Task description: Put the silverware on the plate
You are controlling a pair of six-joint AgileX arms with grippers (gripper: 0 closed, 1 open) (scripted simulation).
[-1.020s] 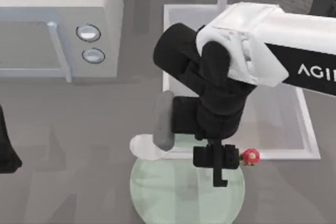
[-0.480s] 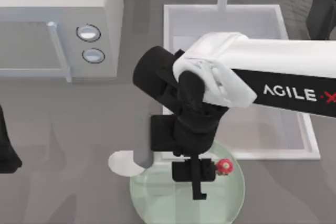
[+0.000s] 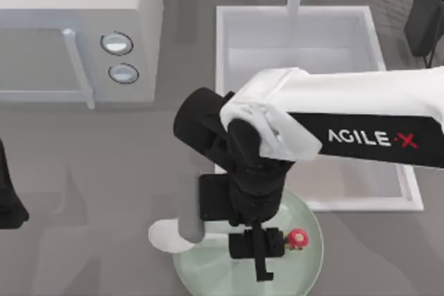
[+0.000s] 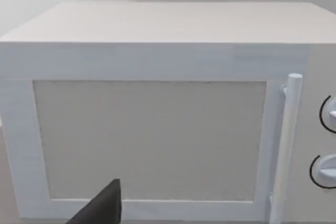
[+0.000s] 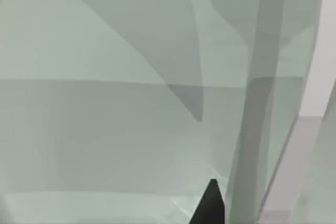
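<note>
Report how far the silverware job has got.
Done: the right gripper is over the plate, which shows close up in the right wrist view. In hand: the white-handled spoon crosses the plate's left rim beside that arm; I cannot tell whether it is held or resting. Left: set it fully on the plate. The left arm is parked at the table's left edge.

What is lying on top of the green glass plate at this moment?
Above the plate hangs the right gripper, with a small red object beside it. A white utensil overlaps the plate's left rim. The arm covers the middle of the plate.
</note>
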